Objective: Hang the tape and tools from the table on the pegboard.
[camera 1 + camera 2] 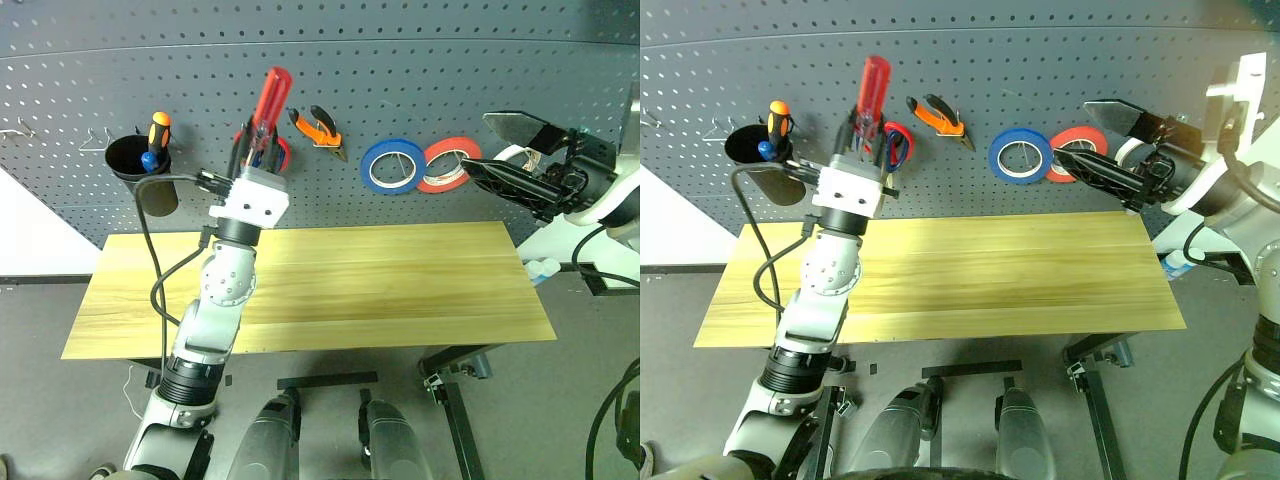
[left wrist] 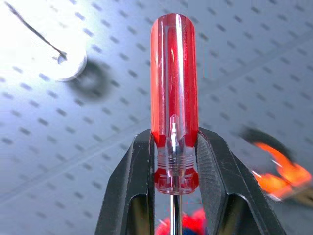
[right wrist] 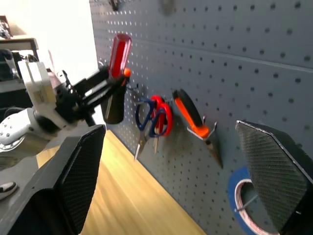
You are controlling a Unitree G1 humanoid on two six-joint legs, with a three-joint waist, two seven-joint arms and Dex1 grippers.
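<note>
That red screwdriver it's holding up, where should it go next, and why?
Probably left toward the black cup on the pegboard. The left pincer grips the red-handled screwdriver handle-up, short of the board, and another screwdriver already stands there.

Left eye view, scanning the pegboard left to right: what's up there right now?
Black cup with the orange-and-black screwdriver → red-handled screwdriver in the left gripper → pliers → blue tape roll → red tape roll → right gripper.
</note>
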